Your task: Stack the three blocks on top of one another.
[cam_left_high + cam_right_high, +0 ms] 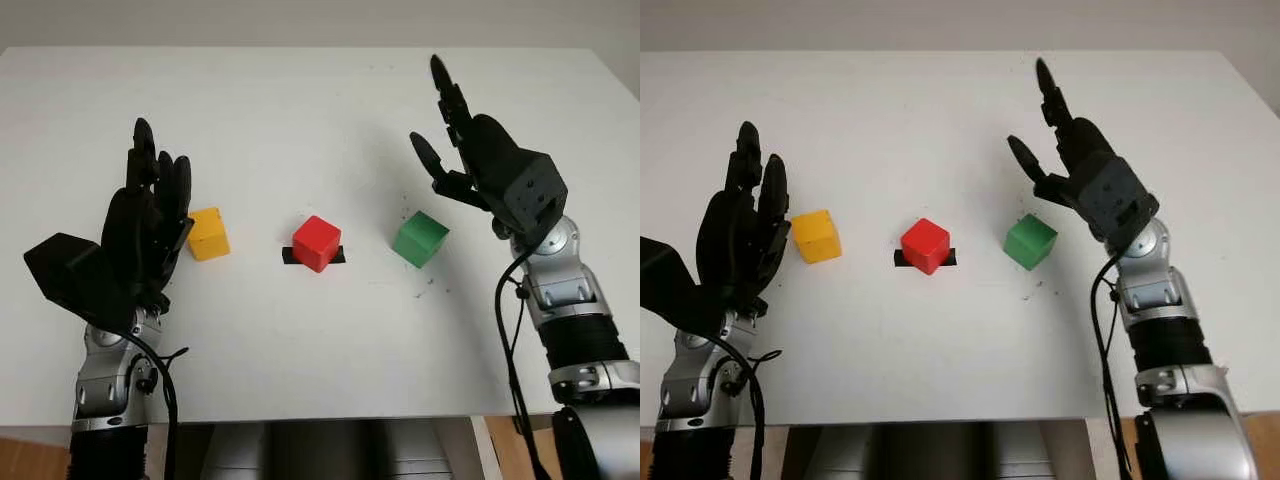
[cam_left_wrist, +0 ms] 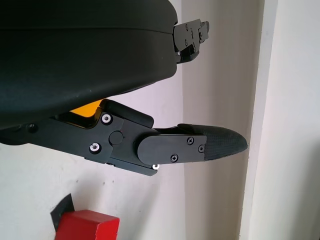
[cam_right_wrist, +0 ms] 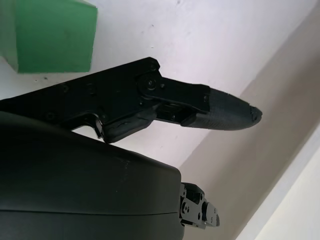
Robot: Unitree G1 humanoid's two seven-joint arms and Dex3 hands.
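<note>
Three blocks lie in a row on the white table [image 1: 300, 120]. The yellow block [image 1: 208, 233] is on the left, the red block [image 1: 316, 243] sits in the middle on a black tape mark [image 1: 288, 256], and the green block [image 1: 420, 238] is on the right. My left hand [image 1: 152, 200] is open, raised just left of the yellow block. My right hand [image 1: 440, 125] is open, hovering behind and to the right of the green block. The left wrist view catches a sliver of the yellow block [image 2: 85, 109] and the red block [image 2: 87, 226]. The green block [image 3: 50, 35] appears in the right wrist view.
The table's front edge [image 1: 320, 418] runs beneath my forearms. Small dark specks [image 1: 425, 285] mark the surface near the green block. Bare tabletop stretches behind the blocks up to the far edge.
</note>
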